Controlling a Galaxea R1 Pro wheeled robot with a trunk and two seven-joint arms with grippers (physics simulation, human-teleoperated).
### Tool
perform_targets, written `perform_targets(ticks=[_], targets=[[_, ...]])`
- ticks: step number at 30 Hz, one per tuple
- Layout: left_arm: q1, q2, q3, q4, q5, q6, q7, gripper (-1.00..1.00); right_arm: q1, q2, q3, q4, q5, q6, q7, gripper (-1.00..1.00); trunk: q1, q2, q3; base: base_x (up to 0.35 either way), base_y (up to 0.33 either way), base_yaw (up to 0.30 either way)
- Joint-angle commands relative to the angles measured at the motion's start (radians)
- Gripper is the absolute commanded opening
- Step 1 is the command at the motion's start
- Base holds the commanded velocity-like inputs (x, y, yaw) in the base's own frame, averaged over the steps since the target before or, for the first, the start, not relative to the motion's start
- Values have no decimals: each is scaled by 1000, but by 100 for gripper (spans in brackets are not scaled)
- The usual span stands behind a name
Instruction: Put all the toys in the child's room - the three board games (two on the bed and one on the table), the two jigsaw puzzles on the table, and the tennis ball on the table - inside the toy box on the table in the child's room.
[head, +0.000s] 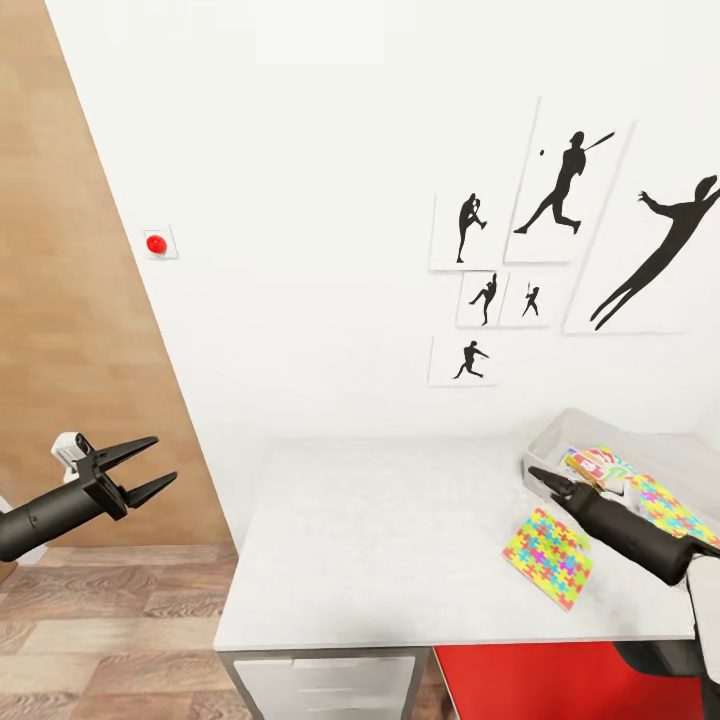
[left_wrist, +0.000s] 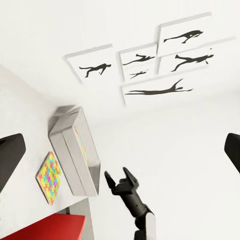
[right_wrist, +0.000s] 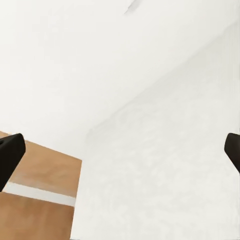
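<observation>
Left gripper (head: 158, 464) hangs off the table's (head: 400, 540) left end, over the wood floor (head: 110, 620), jaws spread wide, holding nothing. Right gripper (left_wrist: 119, 176) sits above the table beside the toy box (head: 560, 432), jaws parted, empty. 1 jigsaw puzzle (head: 548, 556) lies flat on the table just outside the box; another puzzle (head: 668, 508) lies inside it with a printed box (head: 596, 466).
</observation>
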Motion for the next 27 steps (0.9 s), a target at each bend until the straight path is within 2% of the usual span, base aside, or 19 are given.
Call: perform_targets(ticks=[1, 2, 4, 5, 8, 10, 12, 13, 15, 19, 23, 27], targets=[[-1, 0, 1, 1, -8, 3, -9, 100, -19, 1, 7, -1, 9, 4, -21, 100, 1, -2, -2, 0, 0, 0], [-1, 1, 1, 1, -8, 3, -9, 100, -56, 1, 27, -2, 7, 5, -84, 100, 1, -2, -2, 0, 0, 0], [-1, 1, 1, 1, -9, 3, -9, 100, -95, 2, 52, 1, 6, 6, -150, 100, 1, -2, -2, 0, 0, 0], [-1, 0, 1, 1, -9, 3, -9, 100, -129, 3, 84, 5, 5, 6, -221, 100, 1, -2, -2, 0, 0, 0], [-1, 0, 0, 1, -9, 3, -9, 100, -170, 3, 140, 11, 2, 5, -336, 100, 1, -2, -2, 0, 0, 0], [-1, 0, 0, 1, -9, 3, -9, 100, -211, 5, 209, 15, -3, 3, -489, 100, 1, -2, -2, 0, 0, 0], [-1, 0, 0, 1, -9, 3, -9, 100, -252, 18, 260, 26, -5, -2, -627, 100, 1, -2, -2, 0, 0, 0], [-1, 0, 0, 1, -9, 3, -9, 100, -262, 25, 270, 32, -5, -3, -658, 100, 1, -2, -2, 0, 0, 0], [-1, 1, 1, 1, -9, 3, -9, 100, -291, 52, 295, 66, -2, -5, -767, 100, 1, -2, -2, 0, 0, 0], [-1, 1, 1, 1, -9, 3, -9, 100, -310, 89, 311, 126, 4, -10, -895, 100, 1, -2, -2, 0, 0, 0], [-1, 2, 1, 1, -9, 3, -9, 100, -314, 100, 315, 179, 9, -44, -932, 100, 1, -2, -2, 0, 0, 0], [-1, 2, 1, 1, -10, 3, -8, 100, -315, 103, 318, 259, 13, -118, -949, 100, 1, -2, -2, 0, 0, 0]])
